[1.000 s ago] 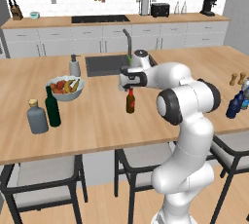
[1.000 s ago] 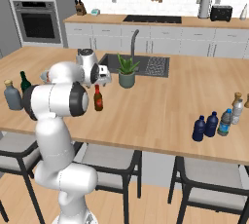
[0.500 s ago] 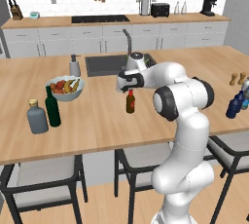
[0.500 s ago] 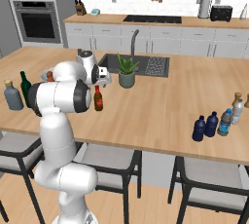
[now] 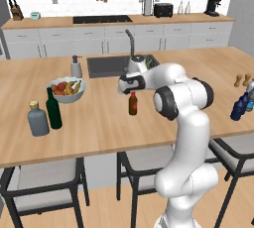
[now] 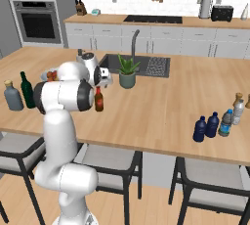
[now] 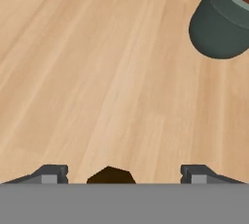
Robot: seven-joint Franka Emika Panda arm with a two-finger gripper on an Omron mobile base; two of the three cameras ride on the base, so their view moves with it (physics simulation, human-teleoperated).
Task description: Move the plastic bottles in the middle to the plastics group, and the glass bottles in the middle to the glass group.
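Observation:
The brown bottle point(image 5: 133, 105) with a red cap stands upright on the island counter point(image 5: 99, 128), right under my hand. My gripper point(image 5: 132, 92) hangs over its top, open, with the fingers wide apart on either side of the cap. In the hand view the bottle's dark top point(image 7: 111, 175) sits between the fingertips point(image 7: 51, 174), touching neither. Two dark blue bottles point(image 6: 200, 129) point(image 6: 212, 124) stand beside the pale bottle with a teal base point(image 6: 225, 122) at the right end. At the left end stand the tall green bottle point(image 5: 53, 109) and the squat grey bottle point(image 5: 37, 119).
A fruit bowl point(image 5: 66, 89) and a white soap dispenser point(image 5: 76, 67) stand left of the sink point(image 5: 106, 66). A potted plant point(image 6: 127, 75) sits just behind the brown bottle. Two small shakers point(image 5: 242, 79) stand at the far right. Stools line the near edge.
My arm's elbow has swung a little to the left while the hand stayed over the brown bottle. The bottle has not moved.

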